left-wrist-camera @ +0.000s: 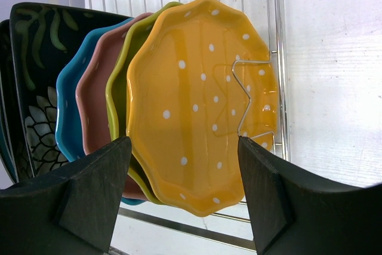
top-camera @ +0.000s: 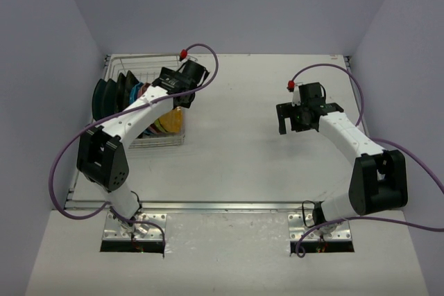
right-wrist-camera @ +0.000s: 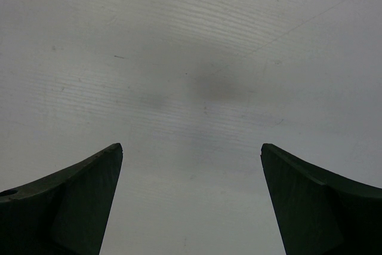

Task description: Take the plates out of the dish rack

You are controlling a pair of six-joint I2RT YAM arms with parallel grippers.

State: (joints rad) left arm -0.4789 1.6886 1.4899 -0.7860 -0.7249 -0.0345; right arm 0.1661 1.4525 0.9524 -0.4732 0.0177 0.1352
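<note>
The left gripper [left-wrist-camera: 183, 147] is held open at a middling width. Its two dark, matte, wedge-shaped fingers [left-wrist-camera: 89, 195] are set either side of the lower edge of the orange plate [left-wrist-camera: 191, 88], and no contact can be made out. That plate is glossy, scalloped and dotted with white (a bent wire tine is seen across its face). Behind it, on edge in the dish rack [left-wrist-camera: 279, 58], seven more are counted: a yellow-green plate [left-wrist-camera: 119, 82], a pink plate [left-wrist-camera: 95, 100] and a blue plate [left-wrist-camera: 68, 106], all scalloped, then a squarish black plate [left-wrist-camera: 36, 58] with a pale leaf pattern and three more dark plates. The rack is of thin silver wire and stands at the far left of the table [top-camera: 243, 164]. The left arm [top-camera: 132, 119] is stretched forward over the rack. The right gripper [right-wrist-camera: 191, 207] is spread wide above bare, faintly ridged white tabletop, well apart from the rack, its arm folded at the elbow.
</note>
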